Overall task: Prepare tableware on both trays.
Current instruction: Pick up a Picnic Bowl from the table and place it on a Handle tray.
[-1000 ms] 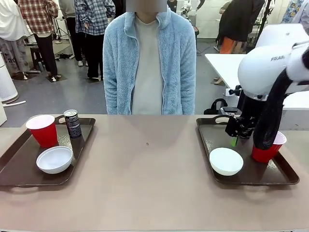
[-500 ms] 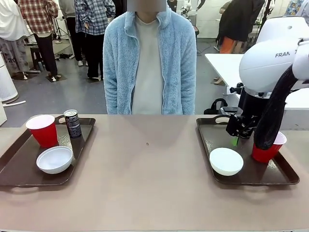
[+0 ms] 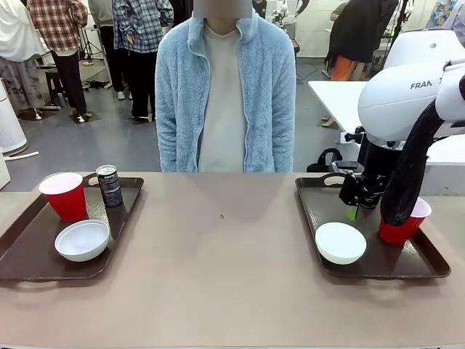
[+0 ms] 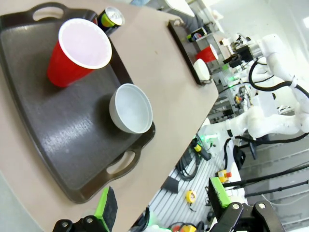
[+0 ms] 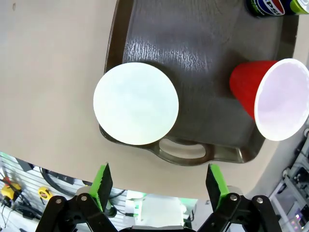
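Front view first: my right hand (image 3: pixel 354 211) hangs over the far part of the right tray (image 3: pixel 320 218), with one green fingertip poking down below the black wrist. Just nearer to me than the hand sits the right white bowl (image 3: pixel 340 242), and to the hand's outer side stands the right red cup (image 3: pixel 402 222), partly hidden by the arm's black cable sleeve. In the right wrist view I see the right hand (image 5: pixel 159 186) with its green pads spread wide and nothing between them. Ahead of the fingers lie the bowl (image 5: pixel 135 103) and the cup (image 5: pixel 270 96), both on the tray (image 5: pixel 203 58), and a dark can (image 5: pixel 273 6) peeks in at the far edge beyond them.

My left hand (image 4: pixel 161 205) shows in the left wrist view, fingers likewise apart and empty, held off the near side of the left tray (image 4: pixel 53 140). Beyond its fingers stand the left white bowl (image 4: pixel 131 108), then the left red cup (image 4: pixel 77 50), and farthest the left can (image 4: pixel 110 18). All three sit on that tray. A person in a pale blue fleece (image 3: pixel 221 94) stands at the far side of the table (image 3: pixel 218 276).
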Robot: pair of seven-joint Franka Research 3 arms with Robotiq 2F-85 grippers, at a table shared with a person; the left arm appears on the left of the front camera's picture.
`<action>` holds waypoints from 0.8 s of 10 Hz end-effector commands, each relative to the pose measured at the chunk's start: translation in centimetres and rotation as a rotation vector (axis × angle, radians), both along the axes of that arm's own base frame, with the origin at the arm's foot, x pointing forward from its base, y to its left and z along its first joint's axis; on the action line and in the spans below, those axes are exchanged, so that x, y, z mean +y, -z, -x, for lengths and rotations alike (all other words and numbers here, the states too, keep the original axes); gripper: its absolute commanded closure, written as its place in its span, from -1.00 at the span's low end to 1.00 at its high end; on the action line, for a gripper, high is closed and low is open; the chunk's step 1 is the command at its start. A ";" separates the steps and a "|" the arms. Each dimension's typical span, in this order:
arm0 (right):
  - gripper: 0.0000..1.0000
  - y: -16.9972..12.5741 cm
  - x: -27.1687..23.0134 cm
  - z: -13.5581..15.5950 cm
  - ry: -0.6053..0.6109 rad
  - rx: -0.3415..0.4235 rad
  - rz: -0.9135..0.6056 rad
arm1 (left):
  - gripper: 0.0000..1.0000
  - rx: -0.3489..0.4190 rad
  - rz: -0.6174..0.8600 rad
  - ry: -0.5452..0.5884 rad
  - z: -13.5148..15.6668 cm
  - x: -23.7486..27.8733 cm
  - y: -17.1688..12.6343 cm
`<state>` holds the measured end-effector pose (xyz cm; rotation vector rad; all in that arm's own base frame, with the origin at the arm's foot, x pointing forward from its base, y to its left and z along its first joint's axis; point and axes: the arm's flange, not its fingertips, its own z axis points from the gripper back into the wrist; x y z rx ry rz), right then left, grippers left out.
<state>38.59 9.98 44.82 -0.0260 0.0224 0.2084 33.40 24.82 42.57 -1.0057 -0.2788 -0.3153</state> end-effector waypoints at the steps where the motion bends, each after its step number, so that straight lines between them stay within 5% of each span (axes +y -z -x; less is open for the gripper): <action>1: -1.00 -0.1 -0.2 -0.1 -0.016 -0.010 -0.004 | -1.00 -0.010 0.010 -0.003 0.2 0.1 -0.2; 2: -1.00 0.0 0.0 0.0 0.000 0.000 0.000 | -1.00 -0.010 0.010 -0.003 0.2 0.1 -0.2; 3: -1.00 -2.0 -3.3 3.1 -0.037 0.015 -0.432 | -1.00 -0.010 0.010 -0.003 0.2 0.1 -0.2; 4: -1.00 -3.4 -7.3 4.3 0.006 -0.035 -0.685 | -1.00 -0.010 0.010 -0.003 0.2 0.1 -0.2; 6: -1.00 -4.4 -14.0 6.3 0.051 -0.114 -1.028 | -1.00 -0.010 0.010 -0.003 0.2 0.1 -0.2; 8: -1.00 -2.4 -20.1 8.9 0.011 -0.183 -1.275 | -1.00 -0.010 0.010 -0.003 0.2 0.1 -0.2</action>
